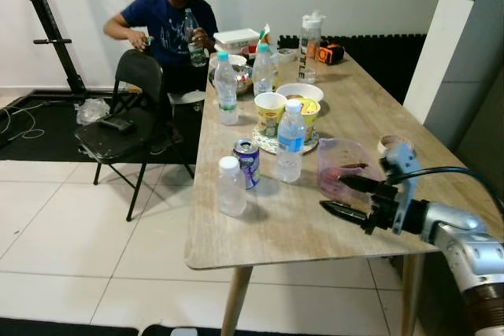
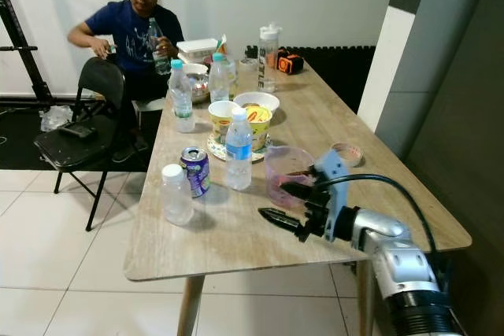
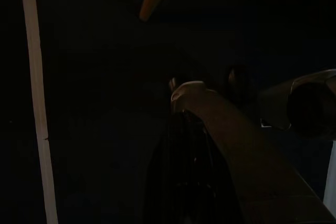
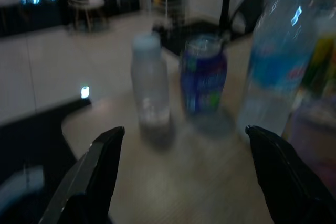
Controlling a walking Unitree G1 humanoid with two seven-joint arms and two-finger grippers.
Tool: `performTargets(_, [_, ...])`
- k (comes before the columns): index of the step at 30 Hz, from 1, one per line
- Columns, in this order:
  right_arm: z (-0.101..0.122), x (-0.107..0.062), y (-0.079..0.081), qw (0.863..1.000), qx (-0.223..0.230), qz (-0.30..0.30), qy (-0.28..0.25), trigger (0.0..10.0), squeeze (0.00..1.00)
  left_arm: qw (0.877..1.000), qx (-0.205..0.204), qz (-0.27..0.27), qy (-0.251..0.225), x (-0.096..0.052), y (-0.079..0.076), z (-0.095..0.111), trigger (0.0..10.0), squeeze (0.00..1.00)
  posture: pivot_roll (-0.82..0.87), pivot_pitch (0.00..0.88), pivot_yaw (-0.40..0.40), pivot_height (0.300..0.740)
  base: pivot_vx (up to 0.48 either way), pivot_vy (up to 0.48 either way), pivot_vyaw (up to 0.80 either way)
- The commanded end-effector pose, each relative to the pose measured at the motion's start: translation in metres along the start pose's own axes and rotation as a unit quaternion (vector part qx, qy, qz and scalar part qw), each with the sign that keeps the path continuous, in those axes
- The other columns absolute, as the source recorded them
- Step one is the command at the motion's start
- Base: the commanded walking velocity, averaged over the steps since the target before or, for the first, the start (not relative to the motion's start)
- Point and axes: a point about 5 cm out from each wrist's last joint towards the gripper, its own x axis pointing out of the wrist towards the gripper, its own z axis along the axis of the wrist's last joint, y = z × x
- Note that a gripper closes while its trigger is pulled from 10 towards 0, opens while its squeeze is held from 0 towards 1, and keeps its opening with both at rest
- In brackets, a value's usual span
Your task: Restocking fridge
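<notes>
My right gripper [image 1: 345,197] hovers open over the near right part of the wooden table [image 1: 260,230], fingers pointing left with nothing between them. Ahead of it stand a small white-capped bottle [image 1: 231,187], a blue drink can [image 1: 247,162] and a taller blue-capped water bottle [image 1: 290,141]. The right wrist view shows the same small bottle [image 4: 150,87], can [image 4: 203,75] and water bottle [image 4: 275,59] beyond the fingertips. A pink translucent jug [image 1: 340,168] stands just behind the gripper. The left wrist view is dark; the left arm hangs idle.
Further back on the table are two more water bottles [image 1: 226,89], yellow noodle cups [image 1: 270,112], a white bowl [image 1: 299,92], a white box [image 1: 236,39] and a shaker bottle [image 1: 310,36]. A person [image 1: 169,17] sits at the far end holding a bottle. A black folding chair [image 1: 126,120] stands left.
</notes>
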Motion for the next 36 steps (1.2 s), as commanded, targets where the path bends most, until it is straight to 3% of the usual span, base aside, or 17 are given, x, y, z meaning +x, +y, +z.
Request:
performTargets(1, [0.013, -0.004, -0.006, 0.999, -0.007, -0.02, -0.042, 10.0, 0.0, 1.0, -0.004, 0.003, 0.003, 0.0, 0.001, -0.002, 10.0, 0.0, -0.1, 0.0, -0.001, 0.74, 0.0, 0.0, 0.0])
performTargets(3, [0.014, -0.005, -0.009, 0.998, -0.008, -0.031, -0.049, 10.0, 0.0, 1.0, -0.004, 0.003, 0.004, 0.0, 0.001, -0.002, 10.0, 0.0, -0.1, 0.0, -0.001, 0.74, 0.0, 0.0, 0.0])
performTargets(6, [0.006, -0.011, -0.032, 0.991, -0.022, -0.127, -0.033, 10.0, 0.0, 1.0, -0.005, 0.001, 0.004, 0.0, 0.0, -0.003, 10.0, 0.0, -0.1, 0.0, 0.001, 0.74, 0.0, 0.0, 0.0])
performTargets(21, [-0.026, -0.023, -0.045, 0.98, -0.001, -0.197, -0.005, 10.0, 0.0, 1.0, -0.002, 0.002, 0.003, 0.0, 0.001, -0.002, 10.0, 0.0, -0.1, 0.0, 0.007, 0.74, 0.0, 0.0, 0.0])
performTargets(22, [-0.032, -0.026, -0.051, 0.973, 0.0, -0.229, 0.001, 10.0, 0.0, 1.0, -0.002, 0.002, 0.002, 0.0, 0.001, -0.001, 10.0, 0.0, -0.09, 0.0, 0.006, 0.74, 0.0, 0.0, 0.0])
performTargets(25, [-0.034, -0.028, -0.055, 0.969, 0.002, -0.247, 0.002, 10.0, 0.0, 1.0, -0.001, 0.002, 0.002, 0.0, 0.002, -0.001, 10.0, 0.0, -0.09, 0.0, 0.006, 0.74, 0.0, 0.0, 0.0])
performTargets(32, [-0.038, -0.027, -0.059, 0.968, 0.012, -0.249, 0.002, 10.0, 0.0, 1.0, 0.001, 0.002, 0.003, -0.001, 0.002, -0.002, 10.0, 0.0, -0.09, 0.0, 0.007, 0.74, 0.0, 0.0, 0.0])
performTargets(36, [-0.039, -0.014, -0.054, 0.977, 0.022, -0.21, -0.015, 10.0, 0.0, 1.0, -0.001, 0.002, 0.004, -0.001, 0.003, -0.003, 10.0, 0.0, -0.08, 0.0, 0.009, 0.74, 0.0, 0.0, 0.0])
